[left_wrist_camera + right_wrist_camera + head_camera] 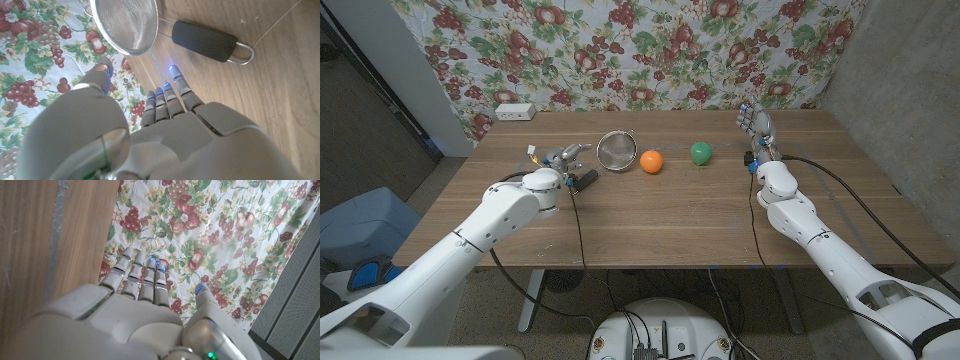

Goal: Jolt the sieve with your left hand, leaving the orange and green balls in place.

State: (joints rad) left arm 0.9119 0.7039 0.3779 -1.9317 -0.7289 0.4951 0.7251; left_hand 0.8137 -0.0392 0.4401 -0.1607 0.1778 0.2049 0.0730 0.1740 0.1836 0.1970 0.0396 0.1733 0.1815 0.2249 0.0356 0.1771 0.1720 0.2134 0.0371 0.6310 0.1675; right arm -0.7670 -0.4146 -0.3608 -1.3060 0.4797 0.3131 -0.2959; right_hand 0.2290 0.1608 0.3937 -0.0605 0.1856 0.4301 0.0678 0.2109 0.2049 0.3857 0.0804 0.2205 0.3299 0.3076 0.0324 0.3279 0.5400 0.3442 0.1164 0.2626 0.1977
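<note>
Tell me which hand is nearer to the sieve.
Left. The left hand is just beside the sieve, by its handle; the right hand is far across the table.

Left arm: white, jointed, reaching in from the lower left corner.
Left hand (563,160): grey, fingers straight and apart, holding nothing.
Right arm: white, stretched along the far right side.
Right hand (755,124): grey, raised, fingers extended, empty.
</note>
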